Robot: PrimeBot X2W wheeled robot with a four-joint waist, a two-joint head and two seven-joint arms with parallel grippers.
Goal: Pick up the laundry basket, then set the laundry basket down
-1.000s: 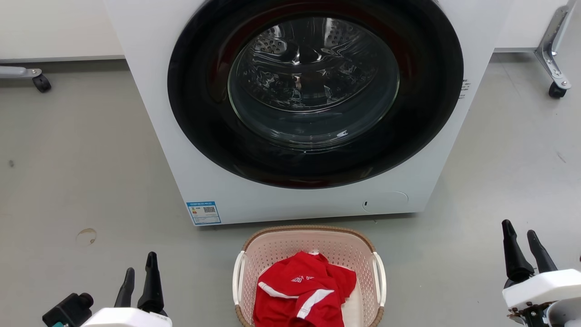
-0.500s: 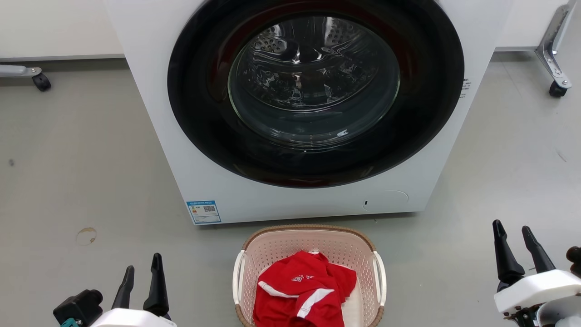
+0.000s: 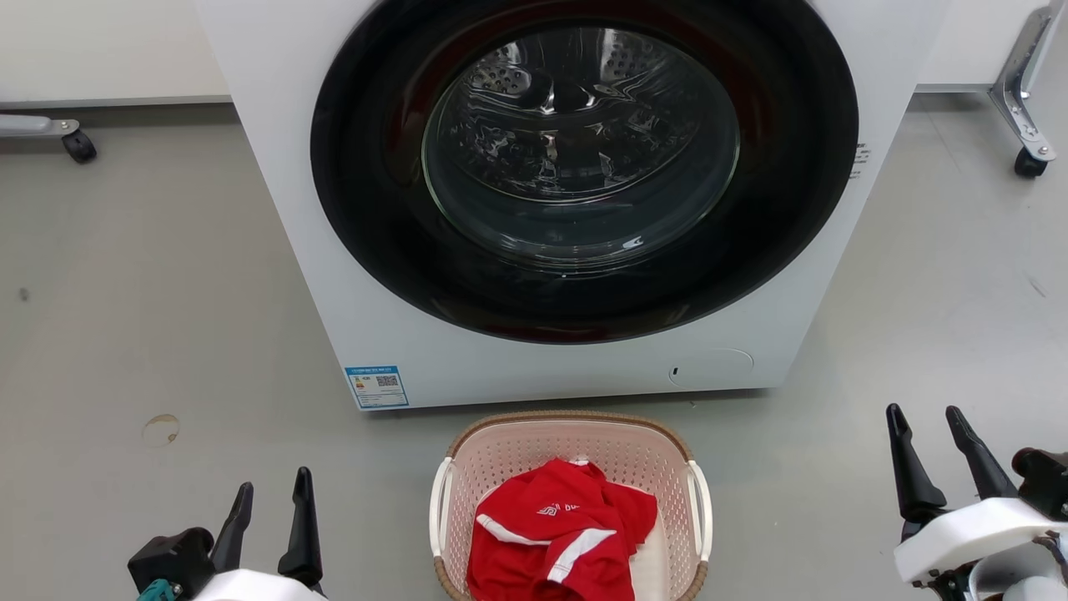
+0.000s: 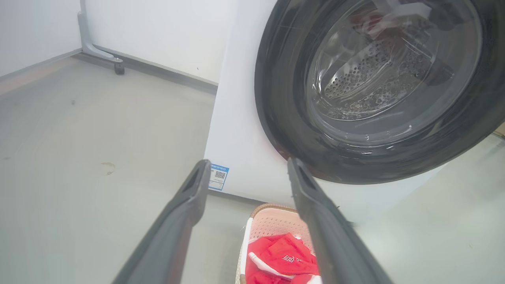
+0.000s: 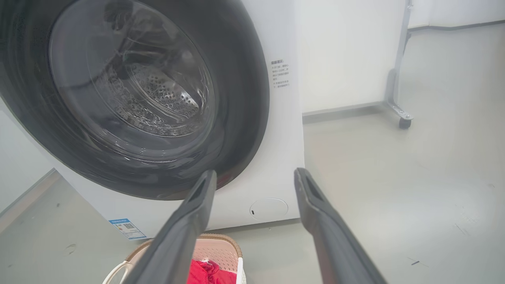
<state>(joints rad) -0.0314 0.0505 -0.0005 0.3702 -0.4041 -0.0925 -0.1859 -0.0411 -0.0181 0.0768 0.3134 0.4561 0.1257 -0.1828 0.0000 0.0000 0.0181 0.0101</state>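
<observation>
Two grippers, left (image 3: 274, 482) and right (image 3: 924, 413), fingers spread wide and holding nothing, well apart on either side of the one basket (image 3: 576, 424). It sits on the floor just before the washer (image 3: 275, 167), one red shirt (image 3: 555, 534) inside, near end cut off.

My left gripper (image 3: 274, 482) sits low on my left side. Its two long dark fingers (image 3: 301, 526) point up and stand apart. My right gripper (image 3: 924, 413) sits low on my right side, a bit higher in the head view. Its fingers lean a little to the left and stand apart too. My right white wrist (image 3: 968, 530) is tipped. In each wrist view, my left gripper (image 4: 248, 163) and my right gripper (image 5: 254, 173) are spread wide, gripping nothing.
</observation>
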